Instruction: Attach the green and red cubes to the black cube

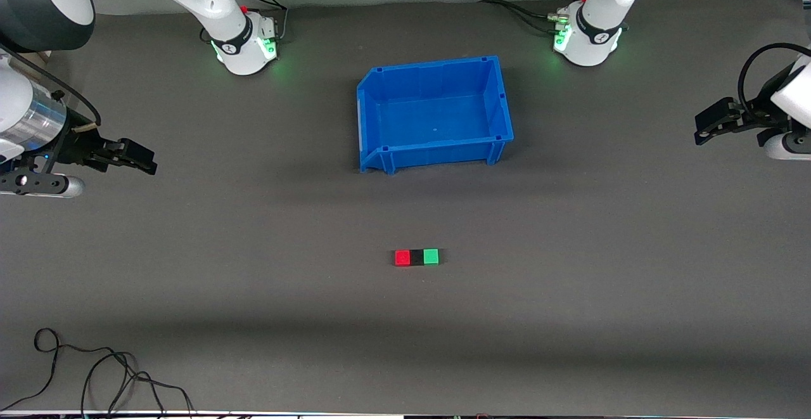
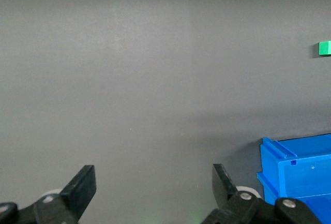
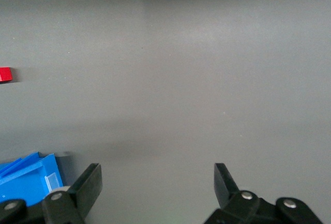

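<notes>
I see the red cube (image 1: 402,257), black cube (image 1: 416,257) and green cube (image 1: 431,256) in one touching row, seemingly attached, nearer the camera than the bin (image 1: 500,99). Left gripper (image 1: 713,124) and right gripper (image 1: 130,156) wait open, empty, at the desk's (image 1: 253,292) ends.

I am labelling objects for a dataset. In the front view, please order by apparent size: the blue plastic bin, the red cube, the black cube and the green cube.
1. Blue plastic bin, by far the largest.
2. Small bright red cube, small matte black cube and small bright green cube: they look alike in size, touching in one row, so I do not rank them.
</notes>
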Action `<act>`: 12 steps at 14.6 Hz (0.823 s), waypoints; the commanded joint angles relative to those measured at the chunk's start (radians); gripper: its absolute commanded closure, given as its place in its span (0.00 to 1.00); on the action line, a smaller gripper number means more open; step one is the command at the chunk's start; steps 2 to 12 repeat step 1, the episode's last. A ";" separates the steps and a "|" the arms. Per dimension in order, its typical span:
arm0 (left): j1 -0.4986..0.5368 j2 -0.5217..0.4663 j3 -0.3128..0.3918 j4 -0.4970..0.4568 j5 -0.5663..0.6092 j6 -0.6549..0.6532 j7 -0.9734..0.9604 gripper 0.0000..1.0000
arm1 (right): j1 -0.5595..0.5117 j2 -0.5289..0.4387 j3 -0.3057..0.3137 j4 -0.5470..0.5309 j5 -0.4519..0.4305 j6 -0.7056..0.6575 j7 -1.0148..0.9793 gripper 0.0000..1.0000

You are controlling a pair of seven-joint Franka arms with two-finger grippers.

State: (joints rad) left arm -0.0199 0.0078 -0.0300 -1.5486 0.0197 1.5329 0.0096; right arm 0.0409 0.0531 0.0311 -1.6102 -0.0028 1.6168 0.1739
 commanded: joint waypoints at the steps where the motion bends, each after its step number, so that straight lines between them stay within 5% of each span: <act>1: -0.002 -0.008 -0.001 0.002 0.002 -0.014 -0.005 0.00 | 0.002 -0.010 0.003 -0.011 0.004 0.012 0.013 0.04; 12: -0.002 -0.008 -0.001 0.002 0.002 -0.014 -0.005 0.00 | 0.002 -0.010 0.003 -0.011 0.004 0.012 0.013 0.04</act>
